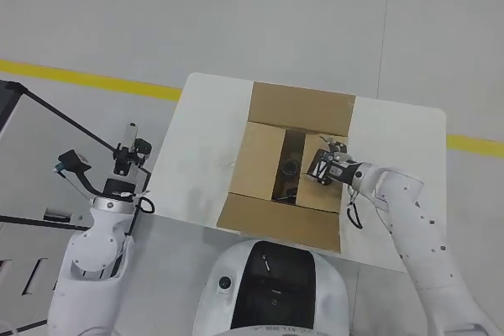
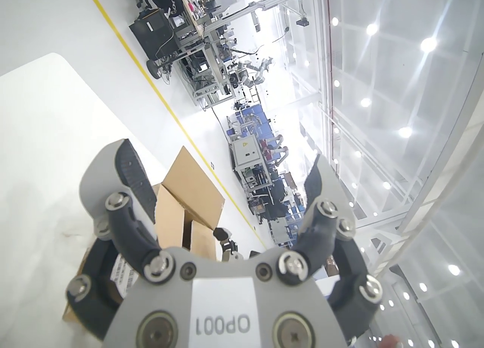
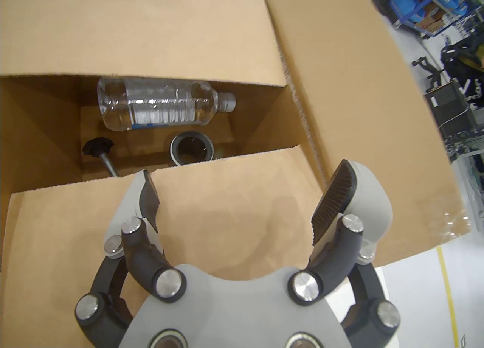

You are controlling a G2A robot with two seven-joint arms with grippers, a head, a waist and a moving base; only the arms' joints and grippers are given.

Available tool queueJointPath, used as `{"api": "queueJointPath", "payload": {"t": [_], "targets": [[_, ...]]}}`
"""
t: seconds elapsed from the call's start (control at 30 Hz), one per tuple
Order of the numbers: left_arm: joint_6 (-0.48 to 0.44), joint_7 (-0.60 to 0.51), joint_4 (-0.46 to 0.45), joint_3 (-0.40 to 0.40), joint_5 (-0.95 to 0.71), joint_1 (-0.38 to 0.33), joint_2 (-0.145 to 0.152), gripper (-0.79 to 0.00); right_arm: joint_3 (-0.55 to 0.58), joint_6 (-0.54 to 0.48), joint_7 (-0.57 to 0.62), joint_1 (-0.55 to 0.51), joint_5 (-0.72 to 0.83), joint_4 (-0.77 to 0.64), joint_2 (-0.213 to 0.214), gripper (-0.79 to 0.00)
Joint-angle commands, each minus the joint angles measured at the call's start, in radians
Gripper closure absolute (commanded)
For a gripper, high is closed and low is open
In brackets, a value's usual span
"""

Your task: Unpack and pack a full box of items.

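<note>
The left gripper is hanging beyond the left edge of the white table, its fingers spread wide with nothing between them; in its own wrist view the left gripper is facing across the table toward the cardboard box. The cardboard box is sitting in the middle of the table with its far and near flaps folded outward and its left and right flaps lying inward over the opening, a narrow gap between them. The right gripper is hovering over the box's right flap, by the edge of the opening. In its own wrist view the right gripper is showing its fingers set well apart, empty, just above that flap of the box. Inside, a clear plastic water bottle is lying on its side along one inner wall. A black knob-headed screw and a dark metal ring are resting on the box floor beside the bottle, apart from each other.
</note>
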Motion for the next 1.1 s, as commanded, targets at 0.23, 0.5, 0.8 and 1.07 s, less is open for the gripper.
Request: {"api": "queueJointPath", "payload": {"t": [0.23,0.5,0.8,1.07], "targets": [[-0.058,-0.260,-0.014,-0.124,-0.182,0.060,0.014,-0.785,0.165,0.159,-0.186,-0.061,0.265,-0.099,0.010,-0.785],[-0.062,-0.607,0.035,-0.212,-0.322,0.138,0.034,-0.785,0.310,0.325,-0.219,-0.083,0.552,-0.018,0.008,-0.785],[-0.121,-0.761,0.184,-0.099,-0.072,0.174,0.046,-0.785,0.326,0.514,-0.140,-0.101,0.571,0.076,0.003,-0.785],[-0.176,-0.771,0.158,0.013,-0.006,0.178,0.044,-0.785,0.326,0.532,-0.153,-0.120,0.561,0.070,0.003,-0.785]]}}
